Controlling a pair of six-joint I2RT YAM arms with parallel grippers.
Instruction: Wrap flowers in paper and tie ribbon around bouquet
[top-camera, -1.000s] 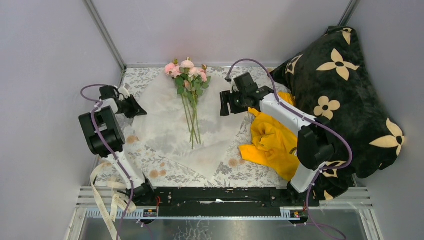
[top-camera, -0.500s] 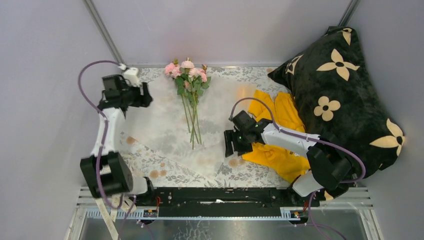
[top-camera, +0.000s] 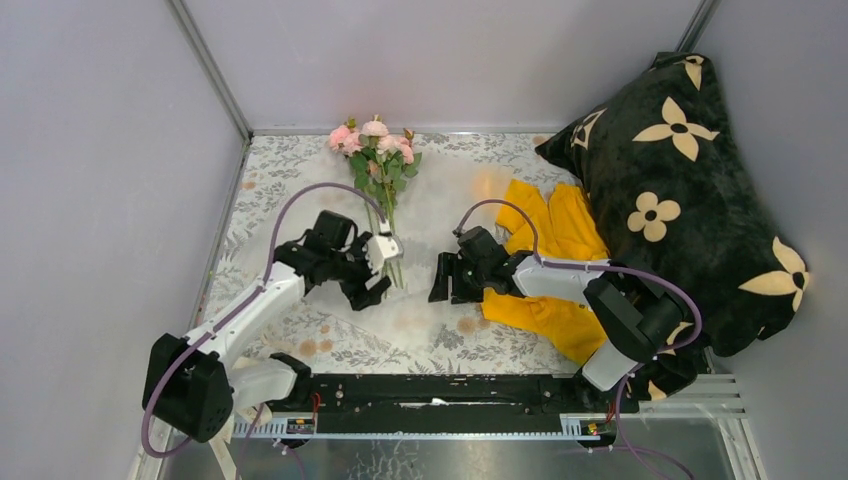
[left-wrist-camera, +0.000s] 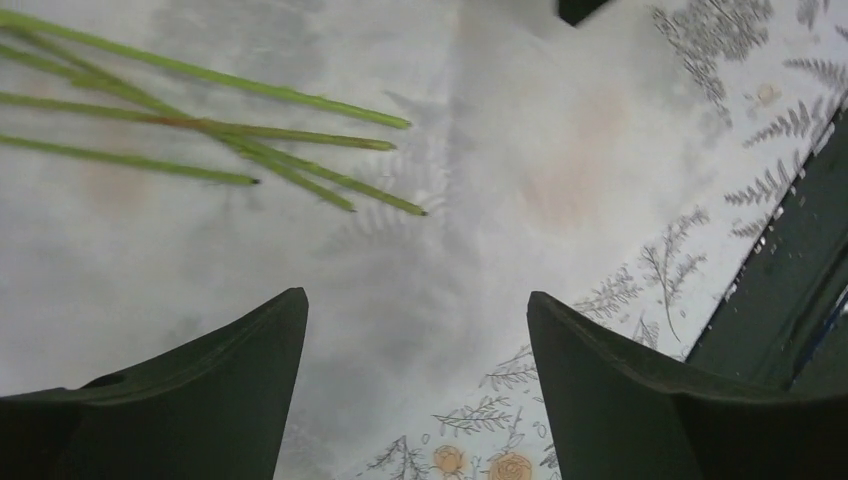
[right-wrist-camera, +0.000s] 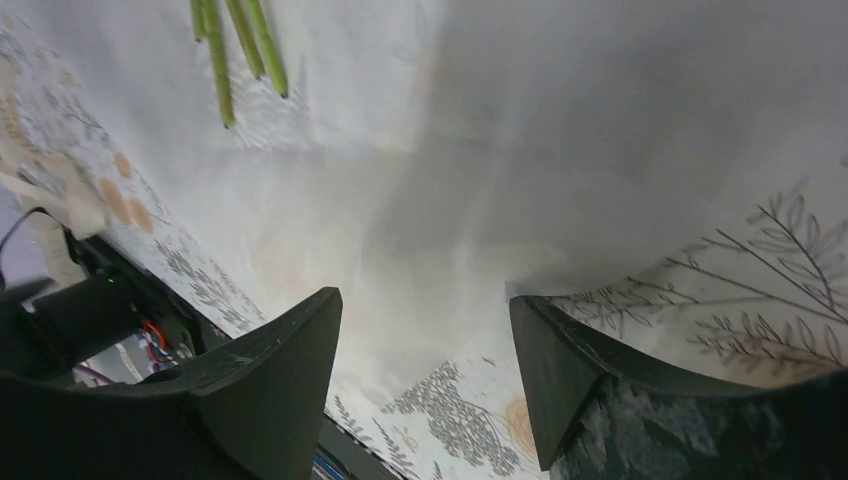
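Observation:
The flowers (top-camera: 372, 148) lie on the paper (top-camera: 440, 205), pink blooms toward the far edge and thin green stems (top-camera: 388, 225) pointing at me. My left gripper (top-camera: 370, 290) hovers open just left of the stem ends. In its wrist view the stem ends (left-wrist-camera: 300, 135) lie ahead of the empty left gripper (left-wrist-camera: 415, 295), over the paper (left-wrist-camera: 520, 170). My right gripper (top-camera: 438, 290) hangs open right of the stems, low over the paper's near edge. The right wrist view shows the right gripper (right-wrist-camera: 425, 297) empty, stem tips (right-wrist-camera: 245, 50) far ahead. A cream ribbon (top-camera: 217, 455) hangs off the near-left corner.
A yellow garment (top-camera: 545, 275) lies crumpled just right of my right gripper. A big black pillow (top-camera: 680, 180) with cream flower shapes fills the right side. The printed tablecloth (top-camera: 260, 190) covers the table, and grey walls close the back and sides.
My left arm swung from the table's left edge in to the stem ends, and its jaws opened. My right gripper came down from beside the blooms to the paper's near edge.

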